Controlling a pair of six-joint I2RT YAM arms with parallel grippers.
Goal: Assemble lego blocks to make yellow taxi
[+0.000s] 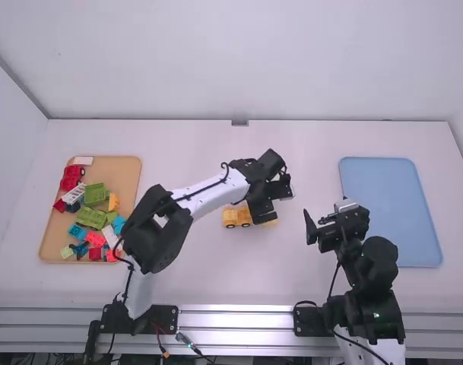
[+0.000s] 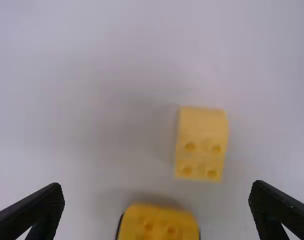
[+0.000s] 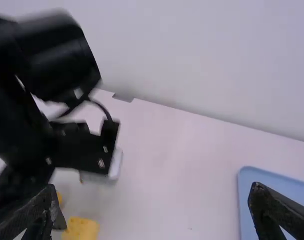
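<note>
Left pincer (image 1: pixel 274 205): fingers spread, holding nothing, above the yellow pieces near the middle of the tabletop (image 1: pixel 193 274). Beneath it lie the wheeled yellow piece (image 1: pixel 236 217) and a loose yellow block (image 2: pixel 201 142), the latter studded over part of its top; the two are near each other, a gap between them. Right pincer (image 1: pixel 327 221): fingers spread and empty, positioned between the yellow pieces and the blue tray (image 1: pixel 391 213) at right. Far left: an orange tray (image 1: pixel 128 179) containing red, green, blue, white and yellow blocks (image 1: pixel 96 195).
</note>
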